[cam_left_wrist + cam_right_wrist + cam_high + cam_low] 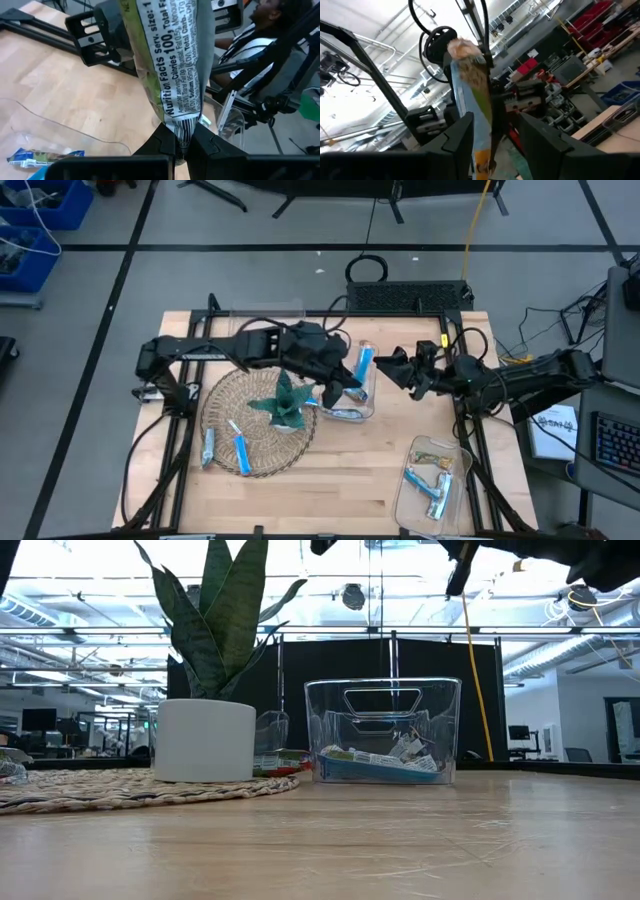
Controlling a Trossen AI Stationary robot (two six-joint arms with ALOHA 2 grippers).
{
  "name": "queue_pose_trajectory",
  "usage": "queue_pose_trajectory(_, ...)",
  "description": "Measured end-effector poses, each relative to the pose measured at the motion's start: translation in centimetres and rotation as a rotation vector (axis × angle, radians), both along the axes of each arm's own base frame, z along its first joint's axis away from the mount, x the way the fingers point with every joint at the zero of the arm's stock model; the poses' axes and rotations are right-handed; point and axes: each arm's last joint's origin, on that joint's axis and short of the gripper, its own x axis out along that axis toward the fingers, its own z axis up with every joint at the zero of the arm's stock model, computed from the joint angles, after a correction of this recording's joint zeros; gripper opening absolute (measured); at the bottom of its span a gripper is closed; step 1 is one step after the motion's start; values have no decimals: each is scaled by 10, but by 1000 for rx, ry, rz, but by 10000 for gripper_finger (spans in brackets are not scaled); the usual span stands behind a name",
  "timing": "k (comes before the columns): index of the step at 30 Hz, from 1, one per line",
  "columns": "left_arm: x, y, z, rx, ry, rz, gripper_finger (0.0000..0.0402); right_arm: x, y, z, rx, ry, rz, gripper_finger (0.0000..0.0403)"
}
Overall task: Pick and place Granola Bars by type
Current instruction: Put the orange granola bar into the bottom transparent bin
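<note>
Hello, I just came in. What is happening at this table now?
The robot is sorting granola bars. The left claw is shut on a green bar, held in the air near the right claw, whose fingers stand open on either side of a bar; it looks like a handover. A middle bin and a right bin already hold bars, and two blue bars lie on the mat beside the plant.

Two dark arms, black cables looping alongside (matte, angular tool fingers).
</note>
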Motion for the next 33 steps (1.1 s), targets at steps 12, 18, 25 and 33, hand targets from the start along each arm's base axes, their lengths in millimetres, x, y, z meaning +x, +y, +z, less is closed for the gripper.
queue_pose_trajectory(12, 3, 0, -3, -3, 10, 23, 18, 6, 0, -7, -33, 43, 32, 157)
queue_pose_trajectory(18, 13, -1, -21, -44, 69, 18, 18, 10, 1, -11, -16, 67, 41, 183)
queue_pose_trajectory(25, 20, -2, -30, -77, 90, 10, 17, 11, 1, -12, -11, 76, 43, 184)
queue_pose_trajectory(33, 28, 2, -38, -96, 97, 26, 17, 11, 1, -13, -8, 81, 46, 164)
